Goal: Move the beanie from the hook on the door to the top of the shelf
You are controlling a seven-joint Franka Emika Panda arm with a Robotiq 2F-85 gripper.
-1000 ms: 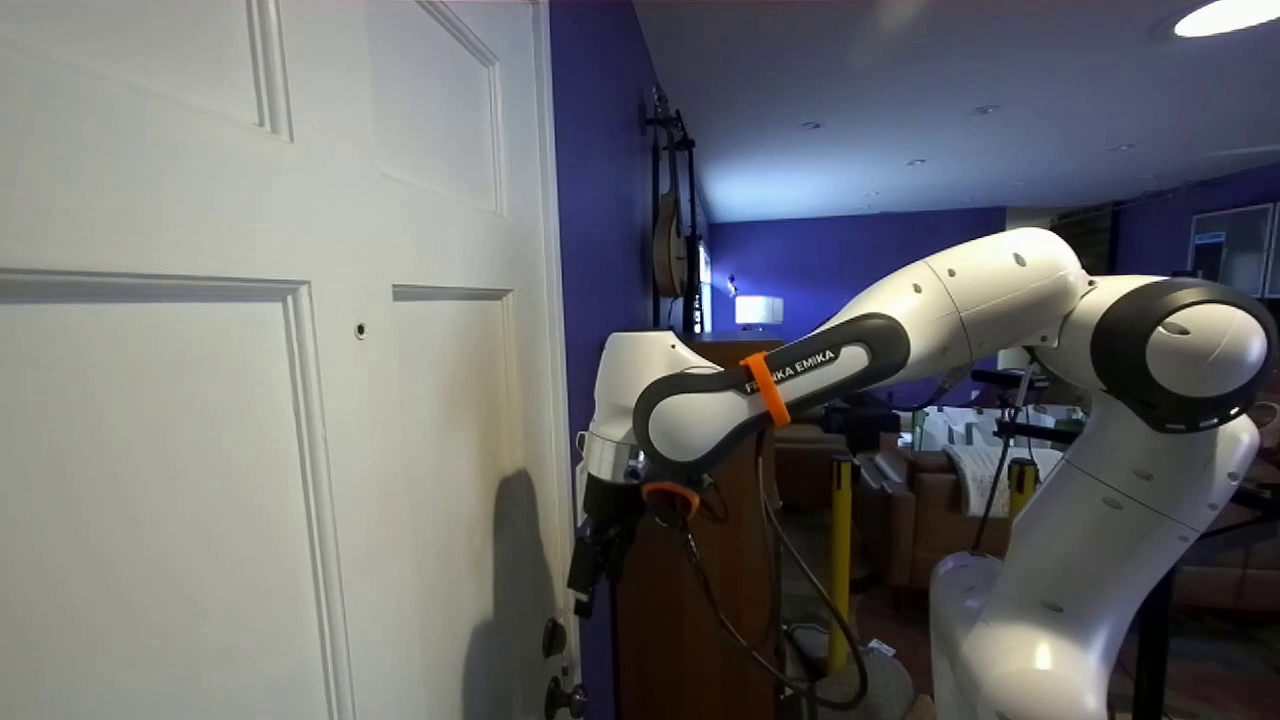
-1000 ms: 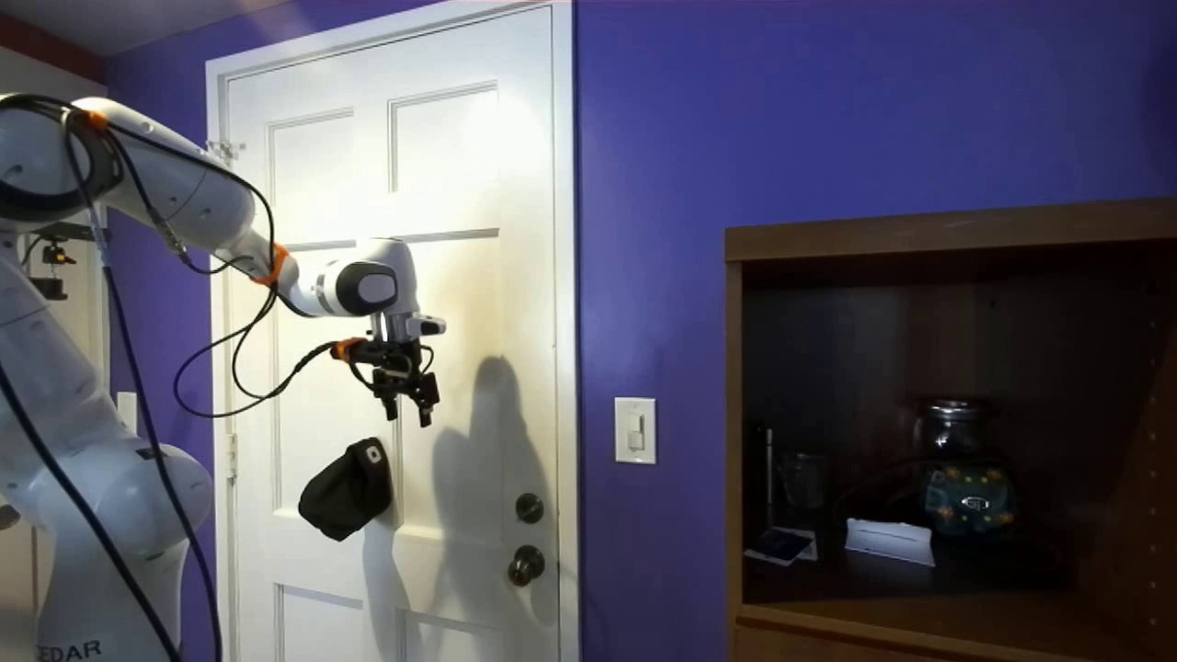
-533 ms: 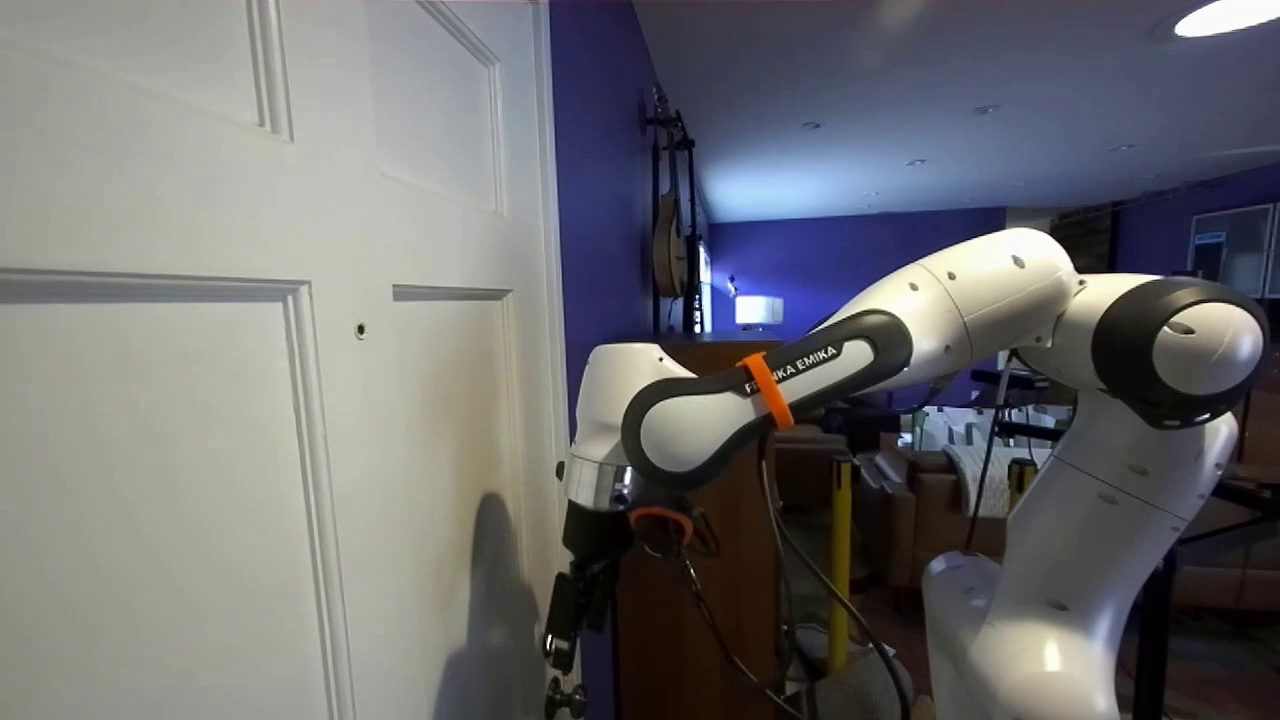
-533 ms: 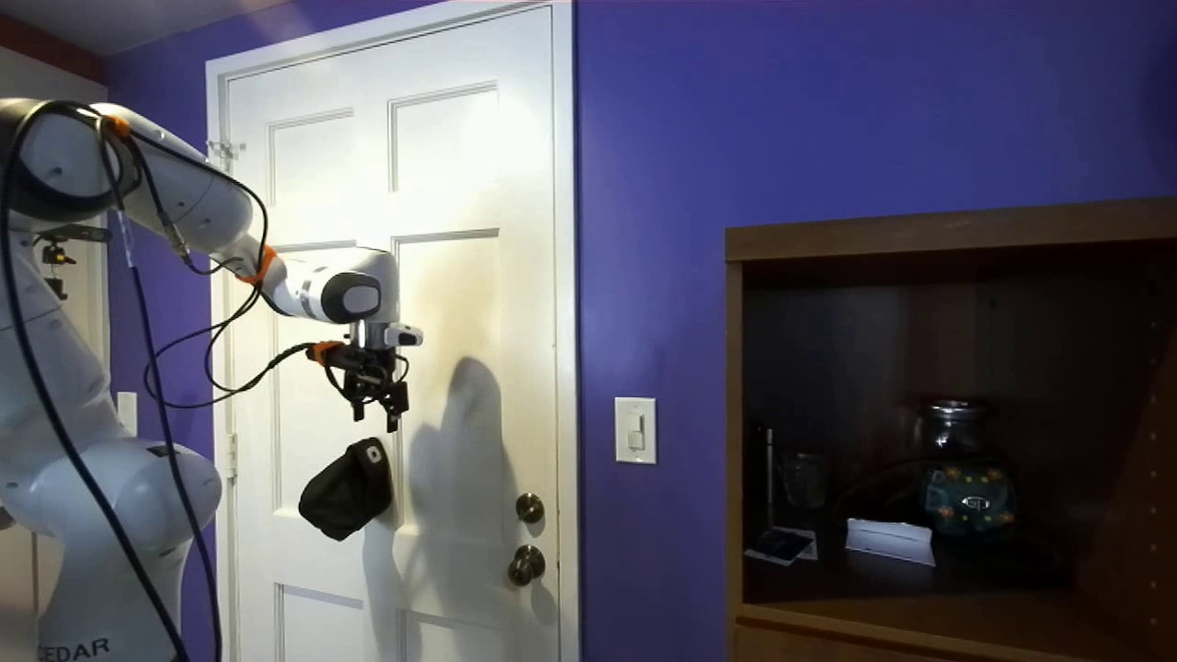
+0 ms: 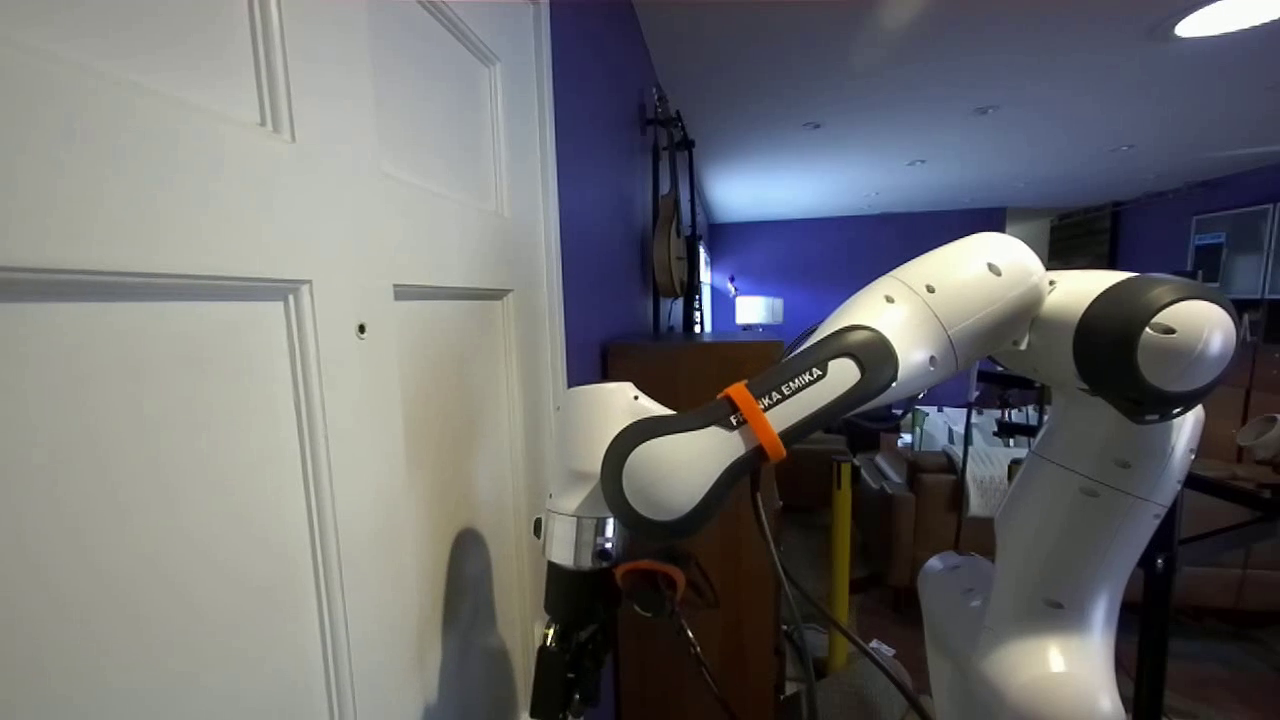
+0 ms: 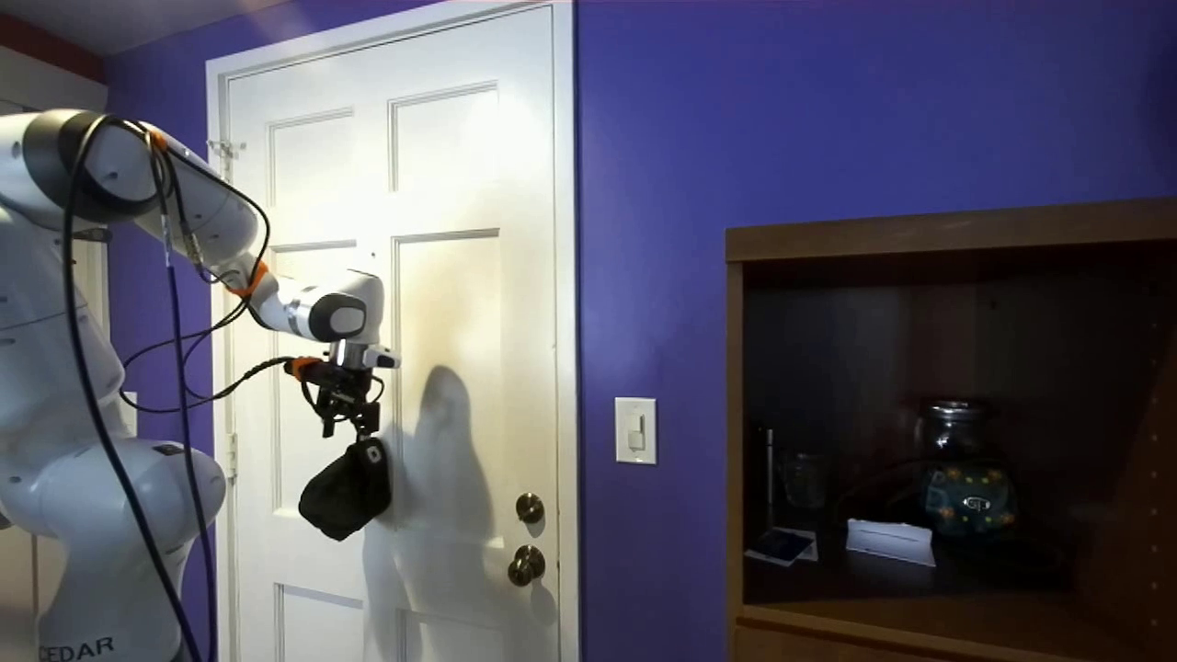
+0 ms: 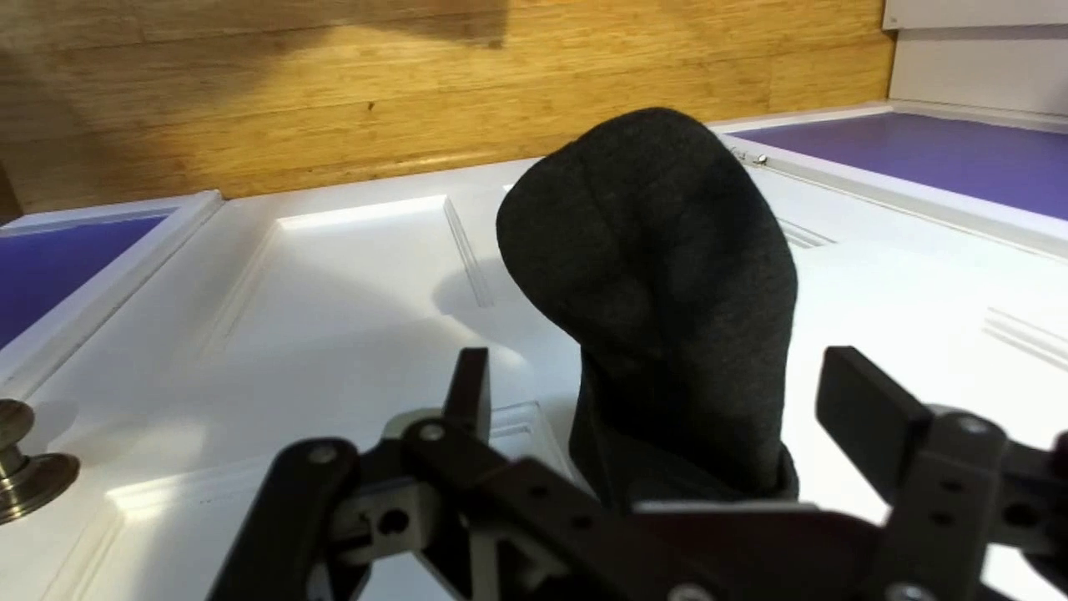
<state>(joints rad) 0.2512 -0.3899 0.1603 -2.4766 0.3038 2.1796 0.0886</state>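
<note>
The near-black beanie (image 6: 345, 492) hangs on the white door (image 6: 451, 313), with a small light tag at its upper right. Its hook cannot be made out. My gripper (image 6: 348, 431) is open, pointing down, just above the beanie's top. In the wrist view the beanie (image 7: 659, 275) shows between the spread fingers of the gripper (image 7: 655, 380), with a gap on each side; nothing is held. In an exterior view the gripper (image 5: 562, 705) is close to the door at the bottom edge, and the beanie is out of view. The dark brown shelf (image 6: 947, 232) stands right of the door; its top (image 5: 700, 340) also shows.
Door knobs (image 6: 527, 564) sit right of the beanie. A light switch (image 6: 634, 430) is on the purple wall (image 6: 662, 184). The shelf's compartment holds a jar (image 6: 954, 425), a patterned bag (image 6: 970, 501) and a white card (image 6: 889, 541). Cables (image 6: 175, 303) hang along the arm.
My gripper has moved down and closer to the beanie, leftward in both exterior views. It has stayed open. The beanie has not moved.
</note>
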